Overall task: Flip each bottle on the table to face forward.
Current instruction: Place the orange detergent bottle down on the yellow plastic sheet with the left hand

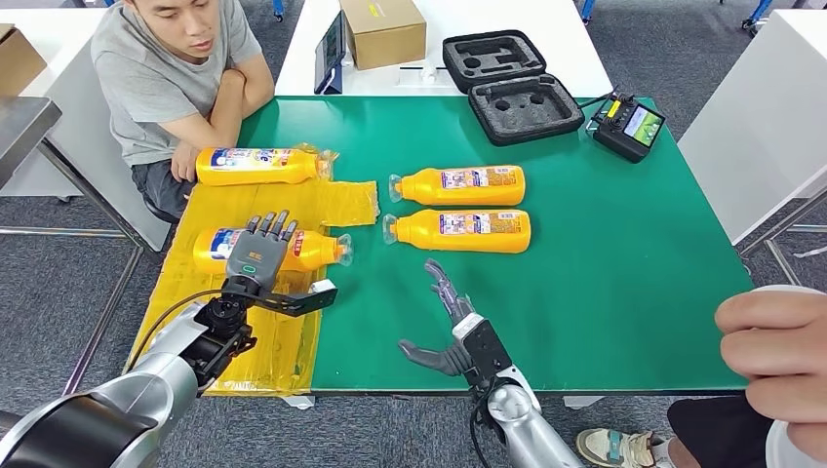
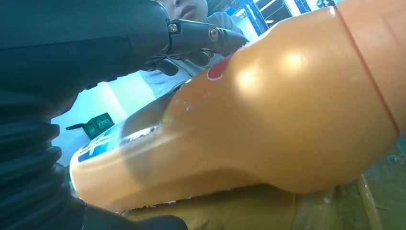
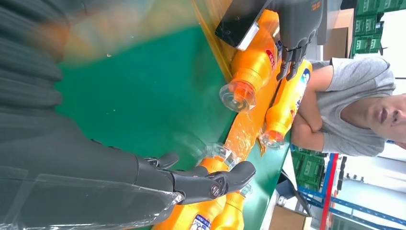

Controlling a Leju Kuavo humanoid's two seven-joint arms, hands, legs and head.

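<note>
Green table (image 1: 605, 292), near edge to far: right hand (image 1: 451, 327) spread, holding nothing; left hand (image 1: 258, 249) laid over the near bottle (image 1: 317, 251) on yellow film (image 1: 283, 341) at the left edge, grip uncertain — roll it gently, label up; three bottles beyond — foam case (image 1: 512, 88) far.

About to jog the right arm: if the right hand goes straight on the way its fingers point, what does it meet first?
Probably nothing on the table; it passes above the nearer bottle of the right-hand pair; the right hand points roughly over its neck end, bare green table between. Depth is unclear.

Four bottles (image 1: 458, 185) on table (image 1: 624, 292)
</note>
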